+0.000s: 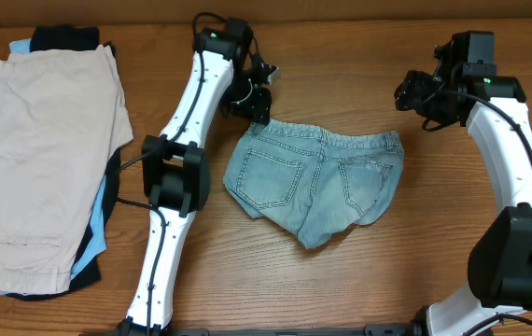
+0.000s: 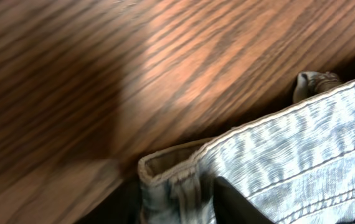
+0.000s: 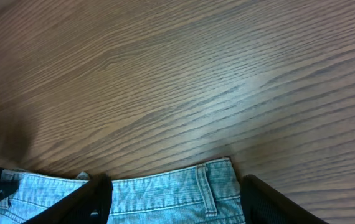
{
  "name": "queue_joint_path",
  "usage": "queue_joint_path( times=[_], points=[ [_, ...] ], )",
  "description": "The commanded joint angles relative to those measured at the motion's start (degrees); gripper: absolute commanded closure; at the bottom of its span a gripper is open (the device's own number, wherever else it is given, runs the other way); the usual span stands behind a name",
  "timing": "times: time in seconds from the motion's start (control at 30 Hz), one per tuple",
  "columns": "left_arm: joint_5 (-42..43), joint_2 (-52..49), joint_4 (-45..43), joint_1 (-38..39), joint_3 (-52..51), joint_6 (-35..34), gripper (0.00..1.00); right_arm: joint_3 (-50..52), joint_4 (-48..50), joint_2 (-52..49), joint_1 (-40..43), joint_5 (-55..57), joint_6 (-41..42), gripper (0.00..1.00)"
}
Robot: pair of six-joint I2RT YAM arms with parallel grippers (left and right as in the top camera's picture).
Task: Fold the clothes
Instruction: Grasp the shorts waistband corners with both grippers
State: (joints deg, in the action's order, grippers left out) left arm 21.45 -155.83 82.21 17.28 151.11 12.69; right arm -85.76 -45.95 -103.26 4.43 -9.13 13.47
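Observation:
The light-blue denim shorts [image 1: 313,182] lie flat in the middle of the table, back pockets up, waistband toward the far edge. My left gripper [image 1: 252,101] is at the waistband's left corner. In the left wrist view its fingers [image 2: 177,186] are closing on a bunched corner of the waistband [image 2: 302,149]. My right gripper [image 1: 418,96] is near the waistband's right corner. In the right wrist view its fingers [image 3: 172,186] are spread wide over the waistband end with a belt loop [image 3: 159,196], not touching it.
A stack of other clothes, with a beige garment [image 1: 47,159] on top of dark and blue ones, fills the left side of the table. Bare wood [image 1: 341,56] lies beyond the waistband.

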Motion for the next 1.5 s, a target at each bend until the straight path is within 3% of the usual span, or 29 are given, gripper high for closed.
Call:
queue_joint_path(
  times=[0.0, 0.17, 0.47, 0.63, 0.93, 1.13, 1.3, 1.33, 1.43, 1.47],
  points=[
    [1.1, -0.4, 0.0, 1.0, -0.3, -0.9, 0.69, 0.3, 0.4, 0.2, 0.1, 0.8, -0.1, 0.30],
    [1.0, -0.4, 0.3, 0.7, -0.3, -1.0, 0.96, 0.3, 0.3, 0.2, 0.1, 0.8, -0.1, 0.30],
    [1.1, -0.4, 1.4, -1.8, -0.3, -2.5, 0.96, 0.3, 0.6, -5.4, 0.1, -1.0, -0.2, 0.32],
    [0.9, -0.4, 1.7, -2.0, -0.3, -2.5, 0.96, 0.3, 0.6, -11.0, 0.1, -1.1, -0.1, 0.41],
    [0.6, -0.4, 1.7, -2.1, -0.3, -2.5, 0.96, 0.3, 0.0, -16.2, 0.1, -2.5, -0.1, 0.48],
    [0.6, -0.4, 2.1, -2.6, -0.3, -2.6, 0.96, 0.3, -0.2, -17.1, 0.1, -1.8, -0.4, 0.60],
    [0.6, -0.4, 2.4, -3.4, -0.3, -2.7, 0.96, 0.3, -0.6, -17.3, 0.1, -1.8, -1.5, 0.61],
    [0.7, -0.4, 2.6, -3.6, -0.3, -2.7, 0.96, 0.3, -0.6, -17.3, 0.1, -1.8, -1.6, 0.63],
    [0.6, -0.4, 3.0, -4.4, -0.2, -2.7, 0.96, 0.7, 0.0, -17.3, 0.1, -1.9, -1.7, 0.92],
    [0.7, -0.4, 3.1, -4.7, -0.1, -2.7, 0.96, 0.8, 0.2, -17.3, 0.1, -1.9, -1.7, 0.96]
  ],
)
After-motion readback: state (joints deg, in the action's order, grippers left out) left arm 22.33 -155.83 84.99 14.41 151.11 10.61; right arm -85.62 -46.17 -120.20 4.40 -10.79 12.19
